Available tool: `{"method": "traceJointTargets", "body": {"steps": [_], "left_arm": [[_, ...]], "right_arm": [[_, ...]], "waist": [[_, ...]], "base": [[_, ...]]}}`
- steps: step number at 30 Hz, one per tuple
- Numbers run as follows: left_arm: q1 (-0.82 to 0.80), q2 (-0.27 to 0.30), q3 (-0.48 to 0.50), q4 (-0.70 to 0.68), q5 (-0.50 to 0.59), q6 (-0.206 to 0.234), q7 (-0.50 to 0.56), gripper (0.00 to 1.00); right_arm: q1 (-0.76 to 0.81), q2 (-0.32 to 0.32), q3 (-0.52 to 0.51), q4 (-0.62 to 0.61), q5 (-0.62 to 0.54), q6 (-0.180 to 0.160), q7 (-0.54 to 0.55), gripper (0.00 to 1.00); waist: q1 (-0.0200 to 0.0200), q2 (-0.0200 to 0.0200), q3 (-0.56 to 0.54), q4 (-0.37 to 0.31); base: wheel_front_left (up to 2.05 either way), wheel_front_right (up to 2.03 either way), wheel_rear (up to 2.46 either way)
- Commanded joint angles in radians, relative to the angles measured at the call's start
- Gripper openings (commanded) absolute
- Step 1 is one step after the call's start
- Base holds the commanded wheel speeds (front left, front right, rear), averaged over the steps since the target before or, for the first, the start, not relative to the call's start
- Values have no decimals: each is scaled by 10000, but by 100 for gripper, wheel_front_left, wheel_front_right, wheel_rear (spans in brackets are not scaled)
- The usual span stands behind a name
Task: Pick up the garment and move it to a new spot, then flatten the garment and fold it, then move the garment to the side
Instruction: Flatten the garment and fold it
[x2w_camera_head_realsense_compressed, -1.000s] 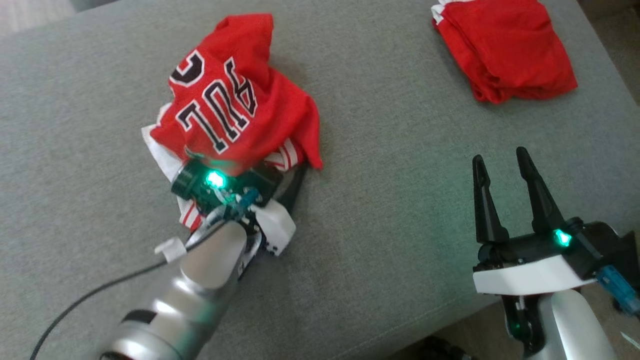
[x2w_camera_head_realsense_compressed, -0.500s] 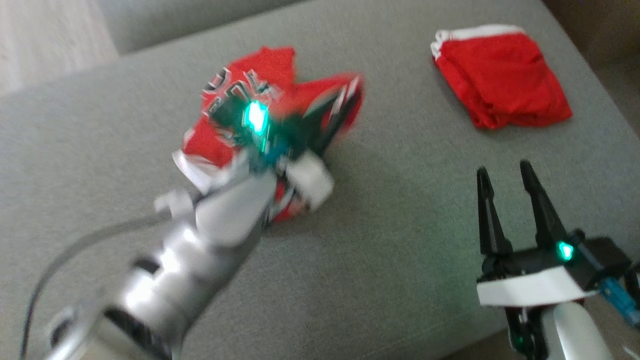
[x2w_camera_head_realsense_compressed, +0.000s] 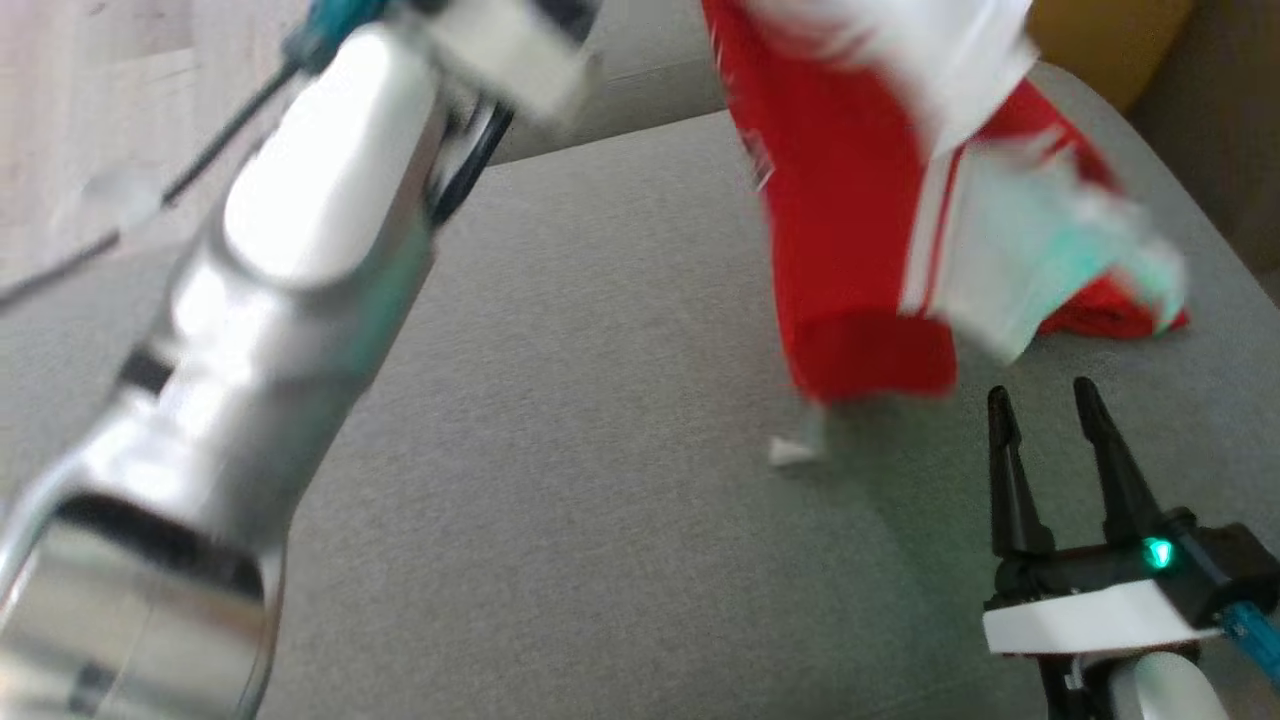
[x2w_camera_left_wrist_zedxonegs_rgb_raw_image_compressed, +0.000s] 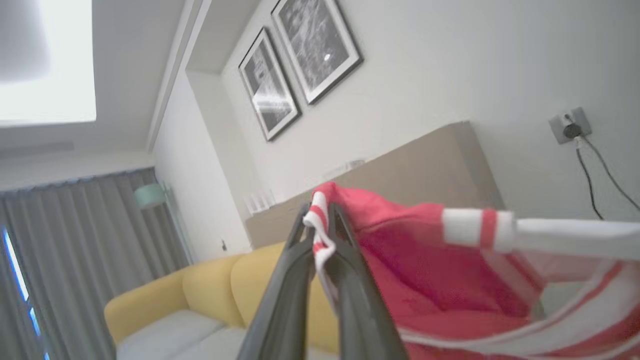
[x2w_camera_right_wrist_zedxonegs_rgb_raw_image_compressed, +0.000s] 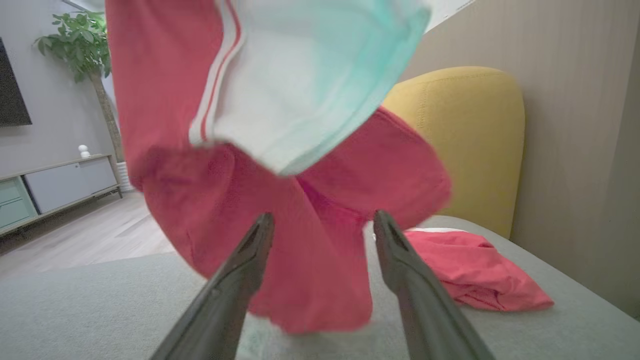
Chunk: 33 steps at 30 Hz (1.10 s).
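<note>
Garments first, in the head view: two of them, both red. One red garment (x2w_camera_head_realsense_compressed: 850, 250) hangs in the air over the grey cushion (x2w_camera_head_realsense_compressed: 600, 400), blurred, its long axis running up and down from the top edge to a lower end above the cushion. White cloth with red-striped trim spills off its right side. Whether the lower end touches the cushion cannot be told. Behind it, a corner of the folded red garment (x2w_camera_head_realsense_compressed: 1110, 315) lies flat on the cushion. The pale left forearm (x2w_camera_head_realsense_compressed: 300, 250) slants up across the left side. One right gripper (x2w_camera_head_realsense_compressed: 1040, 400) sits at the lower right with its two dark fingers spread, pointing up toward the hanging cloth and holding nothing.

From the left wrist, the left gripper (x2w_camera_left_wrist_zedxonegs_rgb_raw_image_compressed: 320, 212) has its two fingers pressed together on a red-and-white striped edge of the red garment (x2w_camera_left_wrist_zedxonegs_rgb_raw_image_compressed: 425, 260), which trails off to the right. Two framed pictures (x2w_camera_left_wrist_zedxonegs_rgb_raw_image_compressed: 300, 65) hang on the wall, above a yellow sofa (x2w_camera_left_wrist_zedxonegs_rgb_raw_image_compressed: 210, 285).

From the right wrist, the right gripper (x2w_camera_right_wrist_zedxonegs_rgb_raw_image_compressed: 322, 218) shows both fingers apart, with the red garment (x2w_camera_right_wrist_zedxonegs_rgb_raw_image_compressed: 165, 90) hanging just beyond them, top to bottom. The folded red garment (x2w_camera_right_wrist_zedxonegs_rgb_raw_image_compressed: 470, 270) lies on the grey cushion (x2w_camera_right_wrist_zedxonegs_rgb_raw_image_compressed: 75, 300) to the right, before one yellow backrest (x2w_camera_right_wrist_zedxonegs_rgb_raw_image_compressed: 465, 145).
</note>
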Motion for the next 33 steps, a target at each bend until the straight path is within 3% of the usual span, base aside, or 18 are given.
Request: {"method": "traceJointTargets", "body": {"steps": [1, 9, 17, 18, 19, 28, 33], "left_arm": [[791, 672, 342, -1, -334, -6, 26, 0], [5086, 1846, 1168, 175, -1356, 810, -27, 0], [6622, 2124, 2322, -310, -1506, 1201, -35, 0], [6732, 2098, 2497, -418, -1446, 1267, -35, 44], [6824, 2075, 2694, -604, -1312, 1378, -35, 100], [8817, 1487, 3963, -3116, 720, 2336, -36, 100], [10186, 1045, 3151, -3782, 1945, 2026, -37, 100]], "right_arm": [[-144, -78, 118, -451, -92, 67, -63, 100], [-79, -84, -157, -685, -159, 67, -63, 100], [-299, -228, -154, -735, -211, 67, -63, 100], [-328, -244, -144, -730, -213, 67, -63, 100], [-349, -255, -148, -727, -213, 67, -63, 100], [-202, -289, -184, -699, -210, 67, -63, 100], [-99, -266, -160, -677, -211, 67, -63, 100]], "waist": [[2, 0, 80, 373], [2, 0, 804, 1075], [2, 0, 1197, 1427], [2, 0, 1223, 1454], [2, 0, 1241, 1484], [2, 0, 1115, 1764], [2, 0, 1017, 1887]], "base": [[0, 0, 0], [0, 0, 0], [0, 0, 0], [0, 0, 0], [0, 0, 0], [0, 0, 0], [0, 0, 0]]}}
